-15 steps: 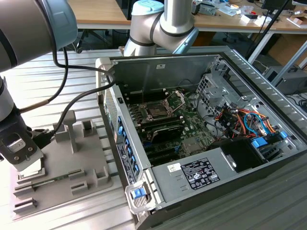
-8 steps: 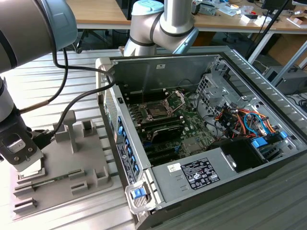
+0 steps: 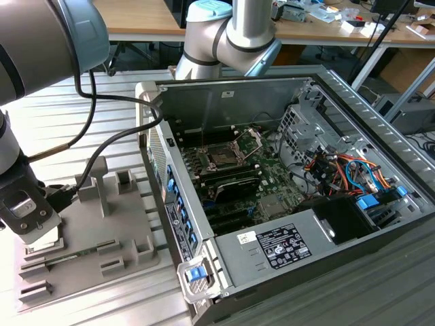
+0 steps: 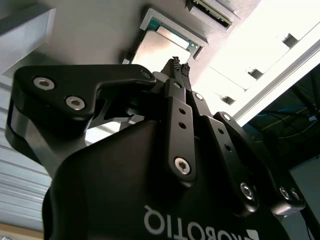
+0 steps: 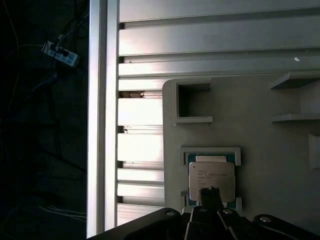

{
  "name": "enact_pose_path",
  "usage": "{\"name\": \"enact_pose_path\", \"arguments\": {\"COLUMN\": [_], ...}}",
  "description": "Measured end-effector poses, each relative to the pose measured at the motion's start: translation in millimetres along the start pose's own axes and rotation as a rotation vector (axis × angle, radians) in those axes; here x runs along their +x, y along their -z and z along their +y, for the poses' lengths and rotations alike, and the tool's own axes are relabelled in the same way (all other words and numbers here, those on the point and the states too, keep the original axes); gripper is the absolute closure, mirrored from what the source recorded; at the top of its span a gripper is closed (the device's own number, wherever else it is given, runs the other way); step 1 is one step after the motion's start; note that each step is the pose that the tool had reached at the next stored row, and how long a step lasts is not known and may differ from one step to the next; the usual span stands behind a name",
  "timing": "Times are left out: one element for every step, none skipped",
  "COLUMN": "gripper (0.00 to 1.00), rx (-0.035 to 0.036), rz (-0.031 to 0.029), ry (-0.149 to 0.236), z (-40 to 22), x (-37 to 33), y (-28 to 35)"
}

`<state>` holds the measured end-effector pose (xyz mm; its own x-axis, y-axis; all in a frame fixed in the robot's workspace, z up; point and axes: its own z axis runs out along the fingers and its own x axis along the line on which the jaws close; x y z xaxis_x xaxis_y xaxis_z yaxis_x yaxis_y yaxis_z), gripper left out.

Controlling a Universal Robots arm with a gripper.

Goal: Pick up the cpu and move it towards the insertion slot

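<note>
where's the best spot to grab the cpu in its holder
Grip the cpu by two opposite edges of its metal lid, probably straight down from above: it lies flat in a walled pocket of the grey tray, so only its top is free. The hand is over it.

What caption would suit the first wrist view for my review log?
Tool, tips together, poised over the cpu seated in its pocket on the grey tray.

The cpu and white label carry illegible print.
</note>
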<state>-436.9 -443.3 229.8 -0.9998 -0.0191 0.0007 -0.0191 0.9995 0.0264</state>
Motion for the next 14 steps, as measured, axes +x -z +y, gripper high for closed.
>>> {"name": "enact_pose_path", "arguments": {"gripper": [0.89, 0.89, 0.89, 0.89, 0.89, 0.89, 0.89, 0.89, 0.89, 0.89, 0.89, 0.89, 0.89, 0.89], "rx": [-0.0001, -0.0001, 0.0, 0.0, 0.0001, 0.0002, 0.0002, 0.0, 0.0, 0.0, 0.0, 0.0, 0.0, 0.0], "rz": [-0.0002, -0.0001, 0.0, 0.0, 0.0001, 0.0002, 0.0003, 0.0001, 0.0, 0.0, 0.0, 0.0, 0.0001, 0.0001], "ry": [0.0, 0.0, 0.0, 0.0, 0.0, 0.0, 0.0, 0.0, 0.0, 0.0, 0.0, 0.0, 0.0, 0.0], "z": [0.0, -0.1, -0.1, -0.1, -0.1, -0.1, -0.2, -0.1, -0.1, -0.1, -0.1, -0.1, -0.1, -0.1], "x": [0.0, 0.0, 0.0, 0.0, 0.0, 0.0, 0.0, 0.0, 0.0, 0.0, 0.0, 0.0, 0.0, 0.0], "y": [-0.8, -1.6, -2.0, -2.4, -2.7, -2.8, -2.9, -3.1, -3.1, -3.1, -3.1, -3.1, -3.1, -3.2]}}
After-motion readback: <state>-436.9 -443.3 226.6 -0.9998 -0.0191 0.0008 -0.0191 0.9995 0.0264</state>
